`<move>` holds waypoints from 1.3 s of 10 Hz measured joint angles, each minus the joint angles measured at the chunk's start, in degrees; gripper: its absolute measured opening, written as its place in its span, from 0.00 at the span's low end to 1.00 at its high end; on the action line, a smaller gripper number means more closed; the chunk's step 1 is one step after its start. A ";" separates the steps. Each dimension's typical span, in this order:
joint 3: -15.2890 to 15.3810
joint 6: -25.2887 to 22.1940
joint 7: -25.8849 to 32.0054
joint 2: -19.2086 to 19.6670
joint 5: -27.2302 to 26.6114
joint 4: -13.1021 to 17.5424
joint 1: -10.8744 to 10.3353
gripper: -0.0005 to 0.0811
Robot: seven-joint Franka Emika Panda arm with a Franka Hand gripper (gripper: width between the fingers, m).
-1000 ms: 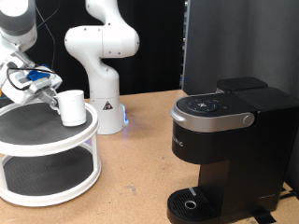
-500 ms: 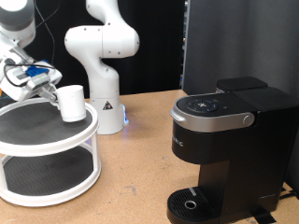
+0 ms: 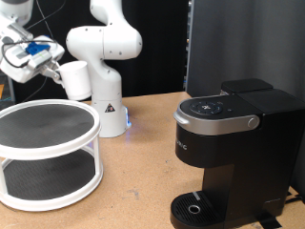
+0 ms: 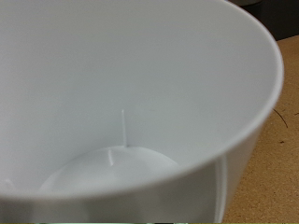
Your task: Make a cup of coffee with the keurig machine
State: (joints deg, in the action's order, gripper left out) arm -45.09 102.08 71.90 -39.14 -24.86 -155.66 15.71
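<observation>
My gripper (image 3: 52, 67) is at the exterior view's upper left and is shut on the white cup (image 3: 75, 79), holding it tilted in the air well above the white round two-tier stand (image 3: 50, 153). The wrist view is filled by the cup's white inside (image 4: 121, 103); the fingers do not show there. The black keurig machine (image 3: 233, 153) stands at the exterior view's right, with its silver-grey lid handle (image 3: 250, 121) down and its round drip tray (image 3: 194, 207) at the bottom. The cup is far to the left of the machine.
My own white robot arm's base (image 3: 103, 67) stands behind the stand. A black panel (image 3: 243, 43) rises behind the machine. The stand's dark top shelf (image 3: 43, 122) has nothing on it. A wooden tabletop (image 3: 138, 181) lies between the stand and the machine.
The gripper has lifted the cup off the stand's top shelf and carried it upward; the cup now hangs in the air.
</observation>
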 joint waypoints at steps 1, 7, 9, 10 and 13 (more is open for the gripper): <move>1.35 -2.36 -2.22 -1.11 0.62 1.26 0.38 0.10; 4.21 -3.07 -6.54 -4.24 0.75 1.77 0.98 0.10; 7.00 2.55 -9.18 -4.08 -3.08 -0.74 -0.14 0.10; 8.46 6.33 -9.47 -3.95 -5.82 -2.00 -1.34 0.10; 12.16 15.94 -9.52 -2.33 -13.11 -3.94 -6.39 0.10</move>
State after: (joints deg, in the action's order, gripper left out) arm -32.94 118.01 62.39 -41.47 -37.97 -159.60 9.33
